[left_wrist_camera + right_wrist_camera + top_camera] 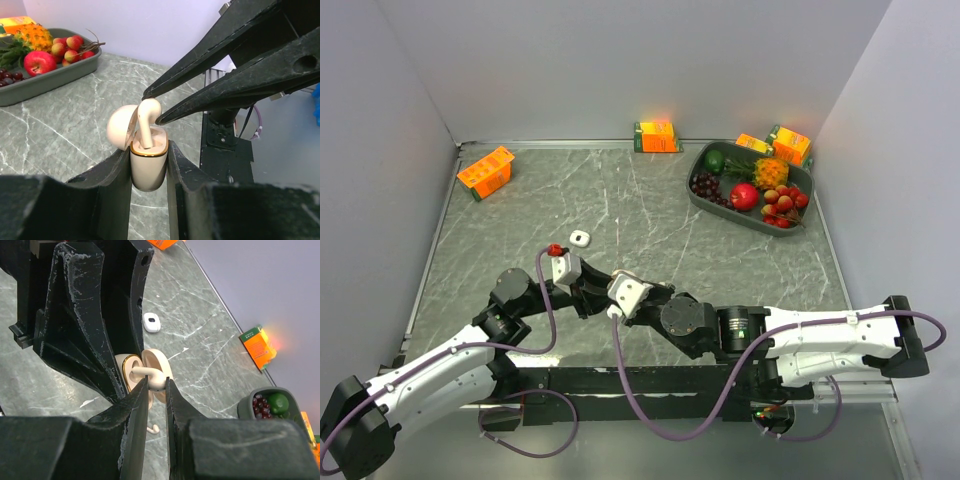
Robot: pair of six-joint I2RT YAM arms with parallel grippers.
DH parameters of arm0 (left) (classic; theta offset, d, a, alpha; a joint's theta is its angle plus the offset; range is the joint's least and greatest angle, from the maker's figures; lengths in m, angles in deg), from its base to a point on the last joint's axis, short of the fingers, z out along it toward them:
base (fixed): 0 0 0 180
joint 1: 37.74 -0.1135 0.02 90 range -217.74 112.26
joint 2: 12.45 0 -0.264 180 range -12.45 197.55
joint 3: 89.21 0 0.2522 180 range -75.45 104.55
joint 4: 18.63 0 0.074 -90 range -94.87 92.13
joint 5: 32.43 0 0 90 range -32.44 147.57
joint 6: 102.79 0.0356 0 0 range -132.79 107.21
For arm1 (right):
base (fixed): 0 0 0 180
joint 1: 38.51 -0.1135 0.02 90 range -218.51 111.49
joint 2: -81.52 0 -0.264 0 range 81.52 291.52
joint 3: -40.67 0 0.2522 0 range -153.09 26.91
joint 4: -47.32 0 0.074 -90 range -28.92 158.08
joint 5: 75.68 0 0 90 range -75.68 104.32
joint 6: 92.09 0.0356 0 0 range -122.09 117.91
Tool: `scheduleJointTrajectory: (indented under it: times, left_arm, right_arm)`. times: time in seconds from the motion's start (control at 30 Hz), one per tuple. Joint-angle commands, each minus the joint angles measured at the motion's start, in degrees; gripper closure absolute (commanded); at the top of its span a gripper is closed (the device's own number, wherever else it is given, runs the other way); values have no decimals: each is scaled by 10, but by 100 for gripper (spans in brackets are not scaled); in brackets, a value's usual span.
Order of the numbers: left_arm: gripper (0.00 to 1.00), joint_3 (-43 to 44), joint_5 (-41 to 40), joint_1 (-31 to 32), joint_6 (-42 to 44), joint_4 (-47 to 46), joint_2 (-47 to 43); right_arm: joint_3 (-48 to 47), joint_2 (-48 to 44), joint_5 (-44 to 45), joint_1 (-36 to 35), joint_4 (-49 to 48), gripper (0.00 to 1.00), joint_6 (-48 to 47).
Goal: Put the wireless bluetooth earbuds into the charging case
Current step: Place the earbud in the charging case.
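A grey fruit tray (40, 82) sits far right on the marble table (520, 230), orange cartons (486, 172) near its far edge.

1. The stone-look worktop (620, 200) is dark grey-green with thin white veins.
2. The rounded plastic charging case (148, 172) is pale beige, with a gold band round its opening.
3. The short-stemmed plastic earbud (148, 116) is the same pale beige.
4. The left gripper (149, 150) and the right gripper (156, 382) are matte black.
5. The box-shaped carton (485, 172) near the worktop's far-left corner is orange with green.
6. The shallow plastic tray (40, 82) at the far-right corner is grey.

Earbud (148, 119) in charging case (148, 170) at centre; fruit tray (50, 79) far right.
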Motion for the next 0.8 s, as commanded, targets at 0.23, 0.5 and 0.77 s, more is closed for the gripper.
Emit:
scheduleJointTrajectory:
  times: [0.23, 0.5, 0.77]
  left_arm:
    - [99, 21, -7, 2, -12, -26, -6]
    - [99, 22, -31, 2, -19, -21, -11]
    - [99, 23, -44, 2, -20, -20, -14]
  right_arm:
    - [-33, 13, 7, -12, -3, 100, -9]
    - [-36, 16, 12, -23, -4, 100, -15]
    - [-39, 21, 25, -33, -2, 100, -17]
